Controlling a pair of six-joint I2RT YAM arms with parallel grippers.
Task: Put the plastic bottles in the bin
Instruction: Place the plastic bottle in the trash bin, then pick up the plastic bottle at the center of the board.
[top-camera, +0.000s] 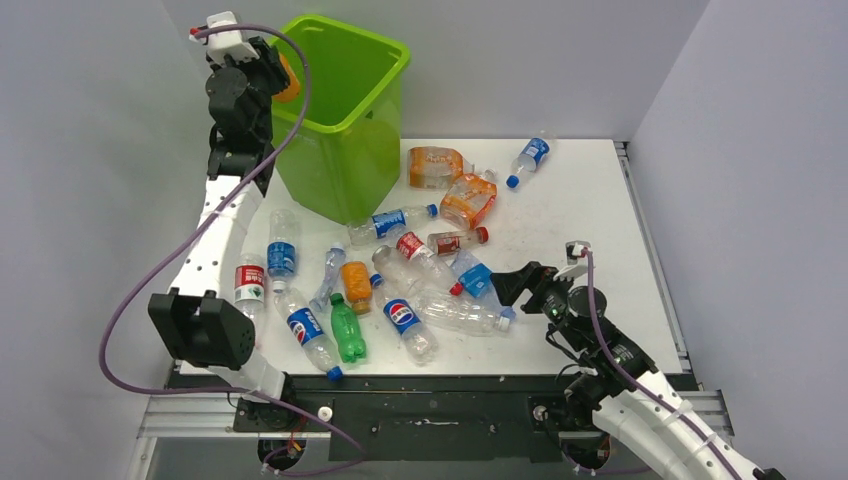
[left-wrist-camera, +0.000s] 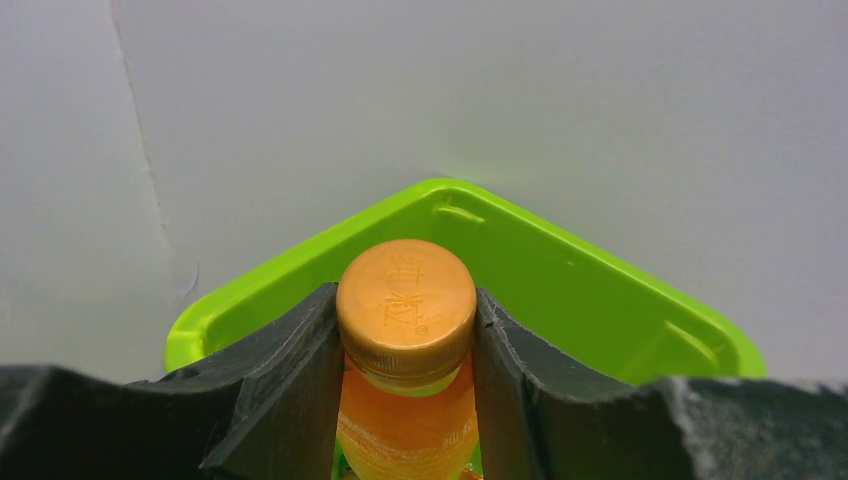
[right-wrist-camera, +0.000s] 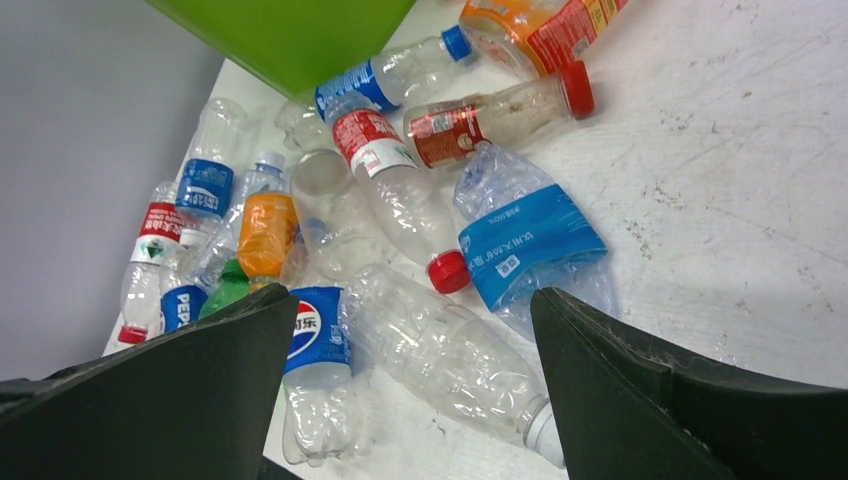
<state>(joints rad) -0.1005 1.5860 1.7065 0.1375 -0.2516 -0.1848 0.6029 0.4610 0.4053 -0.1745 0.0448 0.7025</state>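
Grey walls are closing round a white table (top-camera: 590, 230), and the plastic bottles (top-camera: 400, 315) are lying scattered over its middle and left part, many touching or crossing one another. At the upper left of the top view my left gripper (top-camera: 272, 75) is holding an orange bottle (left-wrist-camera: 405, 430) up at the rim of the bin (top-camera: 345, 150). The jaws are closed only partly and are pressing on the sides of the orange cap (left-wrist-camera: 405, 300), with the bin's corner showing behind it. At the lower right my right gripper (top-camera: 512, 284) is hanging low over the heap, jaws standing wide and gripping nothing; a crumpled clear bottle (right-wrist-camera: 440, 355) is lying below, between them. I am judging these bottles to be empty, so very light, and thin-walled. Such a body is likely giving way under pressure, and being smooth it may slip or pop out. The neck under the cap looks the stiffest part, so I am thinking a grip there is safest.
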